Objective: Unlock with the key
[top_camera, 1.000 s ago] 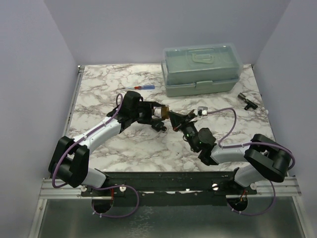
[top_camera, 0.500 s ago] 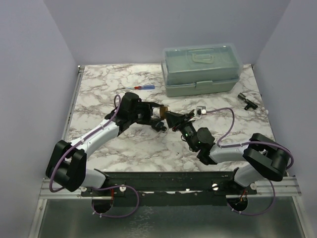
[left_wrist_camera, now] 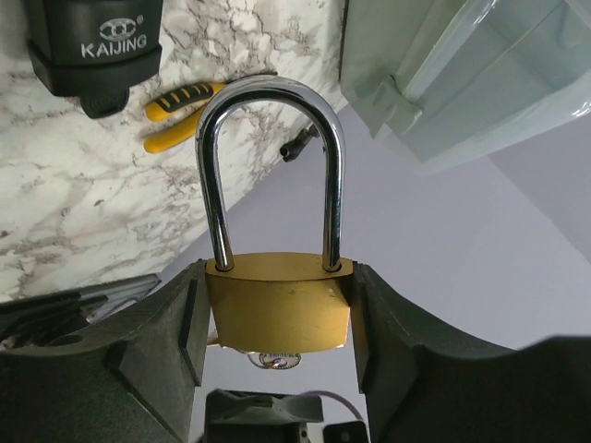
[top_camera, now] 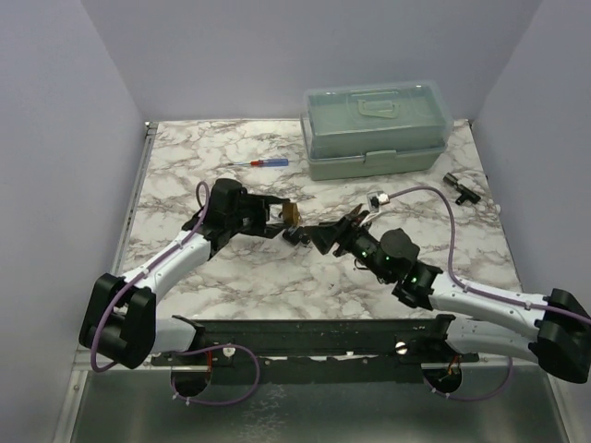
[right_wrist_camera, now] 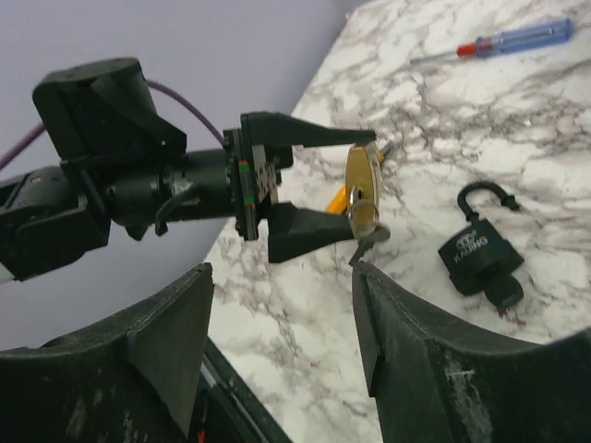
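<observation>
**Top external view.** The left pincer (top_camera: 283,215) reaches in from the left and is clamped on a brass padlock (top_camera: 291,213). It holds the padlock up off the marble tabletop (top_camera: 185,185), seemingly so the underside stays free to be reached. The right pincer (top_camera: 319,236) sits just right of the brass padlock and points at it, with its fingers apart and empty. A black padlock (top_camera: 297,236) lies on the tabletop just nearer the arms than the brass padlock. A red-and-blue screwdriver (top_camera: 263,163) lies beyond the brass padlock, and a pale green toolbox (top_camera: 374,129) stands farther back to its right.

**Left wrist view.** The brass padlock (left_wrist_camera: 277,305) fills the centre, squeezed at its two narrow sides between the black fingers. Its steel shackle (left_wrist_camera: 272,185) points up the picture with both legs seated in the body, so it looks locked. Under the padlock's body only a silver ring and a sliver of metal of the key (left_wrist_camera: 274,360) show. Yellow-handled pliers (left_wrist_camera: 180,101) lie on the tabletop past the shackle, to its left.

**Right wrist view.** The right pincer's two fingers stand wide apart in the foreground, gripping nothing. Ahead of them the left pincer presents the brass padlock edge-on. The key (right_wrist_camera: 367,242) hangs from the padlock's bottom edge, apparently seated in the keyhole. It is in front of the right pincer, nearer its right-hand finger, and touches neither finger. Turning the key would probably mean closing on it first.
</observation>
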